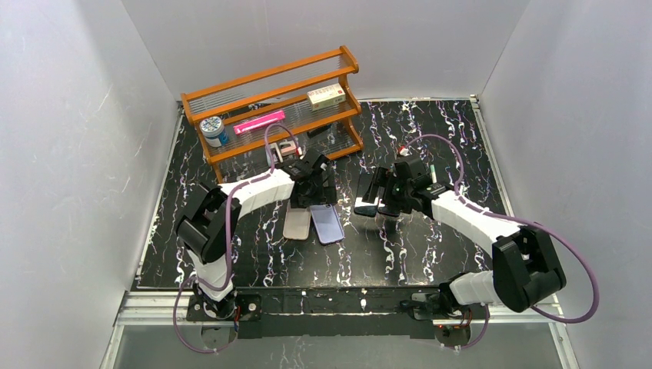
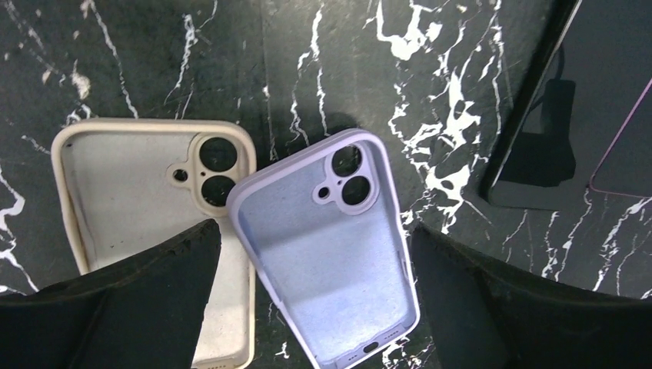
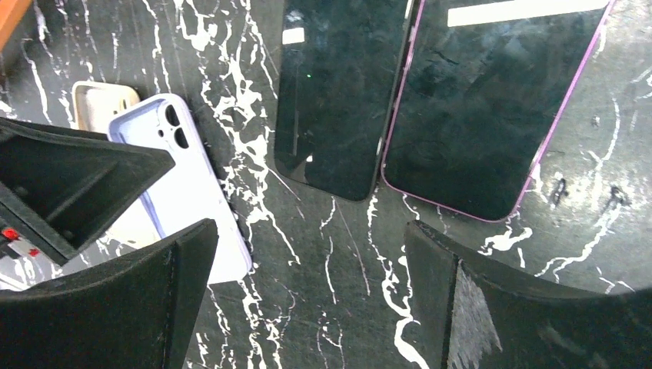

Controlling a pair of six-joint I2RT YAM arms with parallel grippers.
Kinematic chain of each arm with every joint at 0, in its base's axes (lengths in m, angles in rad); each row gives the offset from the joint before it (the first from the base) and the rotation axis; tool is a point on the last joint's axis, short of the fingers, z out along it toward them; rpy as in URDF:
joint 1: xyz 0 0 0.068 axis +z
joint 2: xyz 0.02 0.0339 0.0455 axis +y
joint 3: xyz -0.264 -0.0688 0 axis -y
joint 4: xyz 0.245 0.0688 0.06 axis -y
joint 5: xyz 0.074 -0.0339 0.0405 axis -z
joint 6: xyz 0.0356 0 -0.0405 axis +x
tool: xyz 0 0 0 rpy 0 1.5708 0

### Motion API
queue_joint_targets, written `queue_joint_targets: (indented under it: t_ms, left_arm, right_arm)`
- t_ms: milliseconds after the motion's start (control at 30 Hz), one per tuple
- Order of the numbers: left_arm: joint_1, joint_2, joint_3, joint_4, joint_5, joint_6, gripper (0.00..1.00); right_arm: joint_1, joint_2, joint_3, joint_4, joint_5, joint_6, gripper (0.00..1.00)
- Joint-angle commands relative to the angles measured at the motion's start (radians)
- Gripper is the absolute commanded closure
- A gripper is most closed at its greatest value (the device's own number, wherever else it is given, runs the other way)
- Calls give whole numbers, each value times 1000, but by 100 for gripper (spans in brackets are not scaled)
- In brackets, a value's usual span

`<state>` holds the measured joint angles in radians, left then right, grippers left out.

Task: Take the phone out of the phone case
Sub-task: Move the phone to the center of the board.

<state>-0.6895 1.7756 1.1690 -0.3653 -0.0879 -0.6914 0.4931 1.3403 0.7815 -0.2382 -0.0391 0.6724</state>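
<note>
Two empty phone cases lie inside-up on the black marble table (image 1: 430, 246), a beige one (image 2: 138, 200) and a lilac one (image 2: 330, 261) side by side; the top view shows the same beige case (image 1: 297, 224) and lilac case (image 1: 328, 224). My left gripper (image 2: 315, 296) hangs open over the lilac case, its fingers (image 2: 154, 296) wide on either side, nothing gripped. Two bare phones lie screen-up to the right, a black phone (image 3: 342, 92) and a pink-edged phone (image 3: 492, 100). My right gripper (image 3: 311, 300) is open over bare table just short of them.
A wooden rack (image 1: 277, 100) stands at the back left of the table with a box (image 1: 326, 95), a pink item (image 1: 259, 121) and a round tin (image 1: 212, 127) on it. White walls close in the left, back and right sides.
</note>
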Motion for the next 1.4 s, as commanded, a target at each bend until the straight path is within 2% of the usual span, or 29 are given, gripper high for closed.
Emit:
queue_joint_targets:
  t_ms: [0,467,667,867,967,1167,1367]
  left_arm:
    - [0,20,54,-4,21,25,9]
    - [-17,78,141,16,48,40,9]
    - [-26,23,128,-8,16,43,9]
    - [-138,5,85,-4,55,2,9]
    - [-196,29,95,-7,31,-6,9]
    - [-254,34,115,-16,-20,-34,11]
    - [-320,123,185,4,7,-35,11]
  right_arm:
    - [-5,-40,-14,-16,65,-21,1]
    - [-29,-97,-31,-48,108,-43,1]
    - [-39,-141,-45,-69,124,-61,1]
    - [-54,-213,-67,-130,210,-95,1]
    - [-64,-251,-74,-166,264,-108,1]
    - [-72,-346,-97,-211,348,-111,1]
    - [-74,-433,-129,-265,453,-67,1]
